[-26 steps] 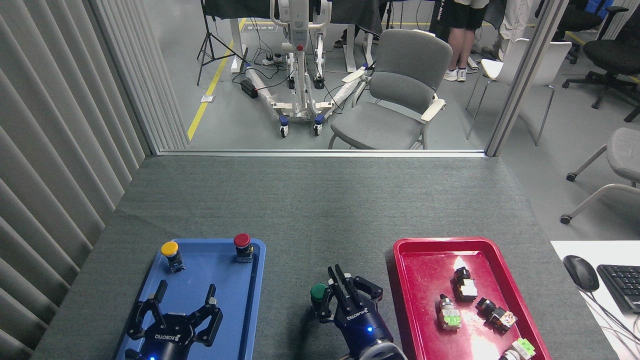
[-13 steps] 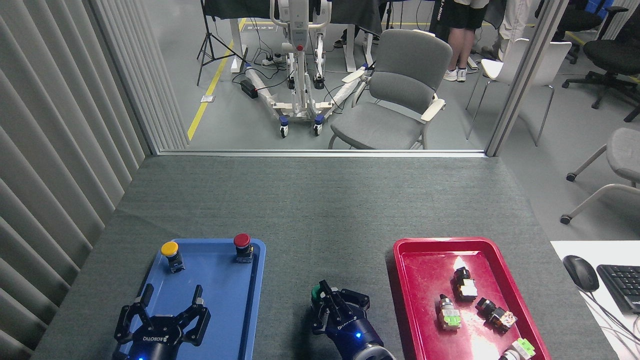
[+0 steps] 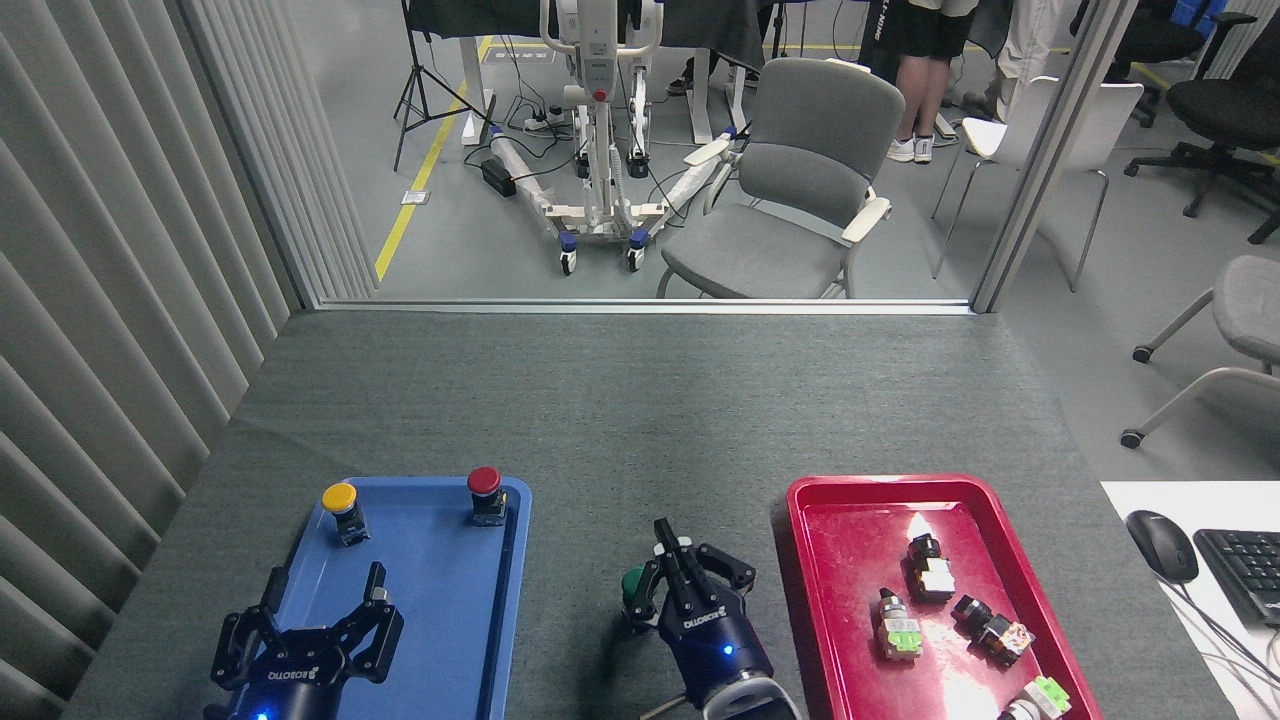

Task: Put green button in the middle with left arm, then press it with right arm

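- Step in hand: we judge the placing done and the pressing done, the right tool drawing back. The green button point(image 3: 633, 583) stands on the bare bench point(image 3: 640, 420) between the two trays, in the middle of the near strip.
- Right tool point(image 3: 683, 570): just right of the button, its fingers point(image 3: 668, 545) drawn close together and clear of the cap.
- Left tool point(image 3: 312, 625): over the near end of the blue tray, fingers spread apart, holding nothing, well clear of the button.
- Next move, in our judgement: the right tool moves away from the button to the right, its fingers opening.
- Blue tray point(image 3: 505, 600), left: a yellow-capped button point(image 3: 341, 505) at its far left corner and a red-capped button point(image 3: 485, 490) at its far right corner, both upright.
- Red tray point(image 3: 800, 560), right: four small switch units point(image 3: 935, 600) lying loose, two with pale green parts, one black and white, one with an orange-marked face.
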Tool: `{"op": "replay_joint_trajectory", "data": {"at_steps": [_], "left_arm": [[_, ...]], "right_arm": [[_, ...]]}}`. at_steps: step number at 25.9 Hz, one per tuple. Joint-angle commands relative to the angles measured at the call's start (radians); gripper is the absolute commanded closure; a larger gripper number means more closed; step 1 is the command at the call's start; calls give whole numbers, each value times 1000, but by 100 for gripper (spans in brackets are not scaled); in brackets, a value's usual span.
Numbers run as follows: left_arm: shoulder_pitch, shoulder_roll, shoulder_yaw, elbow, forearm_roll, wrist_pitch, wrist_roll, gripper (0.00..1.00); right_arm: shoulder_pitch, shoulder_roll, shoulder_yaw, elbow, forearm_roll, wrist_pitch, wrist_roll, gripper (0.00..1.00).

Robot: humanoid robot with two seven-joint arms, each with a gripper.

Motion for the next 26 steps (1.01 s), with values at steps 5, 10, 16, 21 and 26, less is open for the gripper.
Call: {"op": "replay_joint_trajectory", "data": {"at_steps": [5, 10, 16, 21, 26], "left_arm": [[-3, 8, 9, -4, 12, -6, 0, 0], [-7, 13, 9, -6, 12, -4, 0, 0], [-4, 23, 40, -6, 15, -10, 0, 0], [-1, 23, 41, -6, 25, -13, -2, 0], [0, 23, 41, -6, 25, -12, -2, 0]], "right_arm": [[117, -4, -216, -179, -2, 25, -78, 0], [184, -20, -293, -211, 2, 37, -75, 0], [298, -44, -299, -300, -1, 40, -55, 0], [410, -39, -328, -399, 2, 31, -31, 0], [408, -40, -328, -399, 4, 31, 3, 0]]}}
